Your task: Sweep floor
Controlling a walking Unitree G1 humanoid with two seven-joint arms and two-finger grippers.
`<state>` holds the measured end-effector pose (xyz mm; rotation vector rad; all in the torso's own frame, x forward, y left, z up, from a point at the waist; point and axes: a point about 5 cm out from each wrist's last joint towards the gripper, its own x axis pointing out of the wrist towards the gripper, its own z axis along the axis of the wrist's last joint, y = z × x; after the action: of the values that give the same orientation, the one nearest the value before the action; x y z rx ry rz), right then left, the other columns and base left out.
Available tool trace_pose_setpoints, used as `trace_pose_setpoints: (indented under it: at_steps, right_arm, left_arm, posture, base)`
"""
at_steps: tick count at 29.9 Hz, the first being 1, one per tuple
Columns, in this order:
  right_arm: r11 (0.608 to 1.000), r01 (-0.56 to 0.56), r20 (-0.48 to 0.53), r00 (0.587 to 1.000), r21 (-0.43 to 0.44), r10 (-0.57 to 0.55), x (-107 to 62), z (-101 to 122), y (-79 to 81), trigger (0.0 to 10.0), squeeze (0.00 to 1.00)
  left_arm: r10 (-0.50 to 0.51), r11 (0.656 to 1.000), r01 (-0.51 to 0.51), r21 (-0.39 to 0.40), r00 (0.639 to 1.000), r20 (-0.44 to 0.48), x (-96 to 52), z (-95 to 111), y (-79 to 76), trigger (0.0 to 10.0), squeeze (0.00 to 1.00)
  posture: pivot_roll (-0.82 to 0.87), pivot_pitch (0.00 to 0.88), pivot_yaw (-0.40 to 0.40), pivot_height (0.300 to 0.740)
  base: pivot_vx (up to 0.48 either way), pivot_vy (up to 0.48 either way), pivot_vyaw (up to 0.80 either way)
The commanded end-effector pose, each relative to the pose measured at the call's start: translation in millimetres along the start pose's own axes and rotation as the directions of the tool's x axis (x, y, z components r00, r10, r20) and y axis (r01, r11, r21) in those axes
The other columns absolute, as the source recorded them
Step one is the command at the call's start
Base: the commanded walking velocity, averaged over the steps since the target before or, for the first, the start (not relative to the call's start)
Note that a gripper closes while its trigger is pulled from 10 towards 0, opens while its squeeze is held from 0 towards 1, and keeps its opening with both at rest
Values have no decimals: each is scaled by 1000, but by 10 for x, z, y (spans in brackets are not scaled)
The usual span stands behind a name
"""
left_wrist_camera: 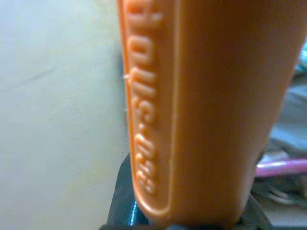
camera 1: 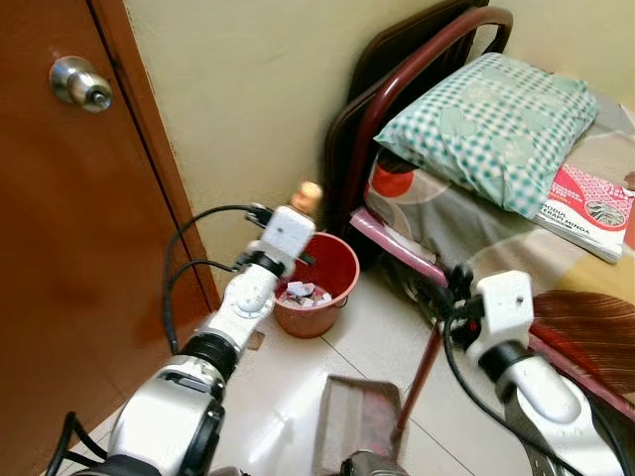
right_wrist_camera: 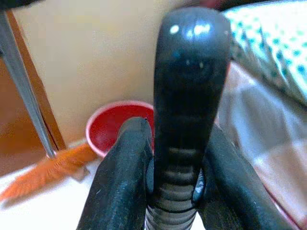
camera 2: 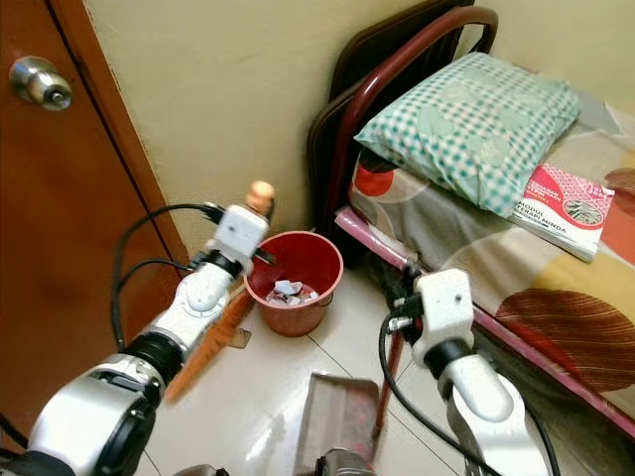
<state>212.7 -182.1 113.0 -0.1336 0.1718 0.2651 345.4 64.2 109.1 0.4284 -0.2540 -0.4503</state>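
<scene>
The left gripper (camera 2: 260, 220) is clamped on the orange plastic broom handle (left_wrist_camera: 201, 110), its orange bristles (right_wrist_camera: 48, 173) angled to the floor at the round red plastic bin's (camera 2: 296, 282) nine o'clock; the right gripper (right_wrist_camera: 172, 182) grips the black ribbed dustpan handle (right_wrist_camera: 184, 96), keeping the grey dustpan tray (camera 2: 332, 416) flat for catching debris at six o'clock.

The pale tiled floor (camera 2: 298, 357) carries a red bucket (camera 2: 295, 282) standing upright close to the wall, with paper scraps (camera 2: 289, 290) inside. Beside the bucket, toward the door, orange broom bristles (camera 2: 210, 349) touch the tiles. A dustpan (camera 2: 337, 416) rests on the floor nearer the camera than the bucket. Across from the bucket, the bed (camera 2: 556, 297) holds a checked pillow (camera 2: 466, 124) and a red-and-white book (camera 2: 564, 210) just beside it.
</scene>
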Motion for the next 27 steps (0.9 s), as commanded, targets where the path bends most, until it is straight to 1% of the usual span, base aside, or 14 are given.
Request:
trace_pose_setpoints:
  at_steps: [1,2,3,4,5,9,12,14,15,20,21,24,26,27]
  right_arm:
    - [1000,11,-29,1000,-17,-12,-49,-53,-56,10000,0]
    - [1000,15,-33,999,-18,-16,-58,-60,-64,10000,0]
    - [1000,15,-33,999,-18,-16,-58,-60,-64,10000,0]
    - [1000,19,-34,999,-17,-19,-53,-59,-70,10000,0]
    - [1000,19,-34,999,-17,-19,-53,-59,-70,10000,0]
    - [1000,10,-25,1000,-18,-10,-4,-52,-53,10000,0]
    - [1000,8,-22,1000,-18,-8,17,-56,-52,10000,0]
    - [1000,8,-22,1000,-18,-8,23,-58,-53,10000,0]
    - [1000,7,-16,1000,-18,-7,51,-54,-58,10000,0]
    - [1000,5,-15,1000,-17,-5,91,-68,-62,10000,0]
    - [1000,2,-13,1000,-13,-2,115,-76,-53,10000,0]
    - [1000,-4,-8,1000,-9,4,148,-76,-36,10000,0]
    - [1000,-11,-3,1000,-7,11,177,-75,-19,10000,0]
    - [1000,-18,2,1000,-4,18,210,-73,-6,10000,0]
  left_arm:
    - [-83,996,83,-27,997,-2,-15,-7,-139,10000,0]
    - [-111,993,110,-42,994,-13,-26,-24,-191,10000,0]
    - [-111,993,110,-42,994,-13,-26,-24,-191,10000,0]
    - [-160,984,155,-84,985,-56,-46,-72,-285,10000,0]
    - [-160,984,155,-84,985,-56,-46,-72,-285,10000,0]
    - [-260,949,223,-221,953,-156,-69,-162,-465,10000,0]
    - [-264,938,214,-274,951,-162,-64,-167,-469,10000,0]
    - [-268,935,214,-284,949,-168,-66,-174,-468,10000,0]
    - [-267,924,203,-325,949,-166,-77,-190,-436,10000,0]
    - [-229,916,155,-370,959,-165,-114,-226,-364,10000,0]
    - [-200,908,133,-396,971,-134,-140,-210,-330,10000,0]
    - [-153,894,95,-437,983,-100,-174,-170,-301,10000,0]
    - [-95,885,50,-463,993,-74,-211,-114,-253,10000,0]
    - [-25,874,-4,-486,998,-53,-262,-42,-178,10000,0]
  posture:
    - [-281,144,-50,740]
    - [-281,144,-50,740]
    - [-281,144,-50,740]
    - [-281,144,-50,740]
    - [-281,144,-50,740]
    - [-265,133,-39,740]
    - [-254,128,-39,740]
    - [-254,128,-39,740]
    - [-238,125,-37,740]
    - [-216,122,-35,740]
    - [-199,119,-35,740]
    - [-174,119,-34,740]
    - [-165,119,-35,740]
    - [-138,117,-37,740]
  base:
    - [0,0,0]
    - [0,0,0]
    - [0,0,0]
    - [0,0,0]
    - [0,0,0]
    - [0,0,0]
    - [0,0,0]
    - [0,0,0]
    - [0,0,0]
    - [0,0,0]
    - [0,0,0]
    - [0,0,0]
    - [0,0,0]
    - [0,0,0]
